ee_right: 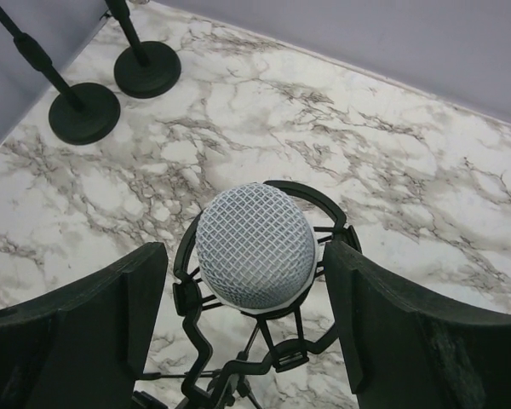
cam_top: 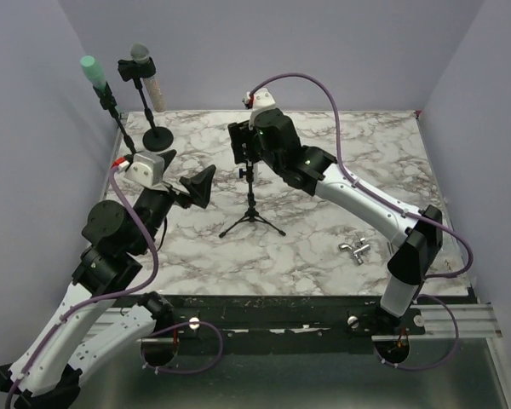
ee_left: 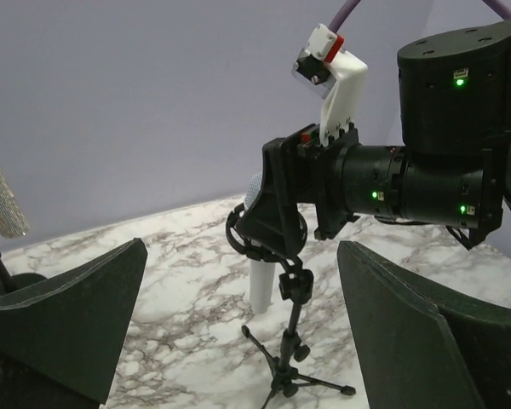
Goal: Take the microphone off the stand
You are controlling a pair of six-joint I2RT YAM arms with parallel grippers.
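Both grippers were spread apart: the right gripper flanked the microphone seated in the stand, while the left gripper hung empty, facing it.

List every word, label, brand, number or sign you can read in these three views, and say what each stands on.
No text can be read in any view.
The white mesh-headed microphone: no brand or label shows.
The black tripod stand: no marking shows.
The black right arm housing: only small green lights, no letters or numbers.
The white-and-red plastic connector: no legible print.
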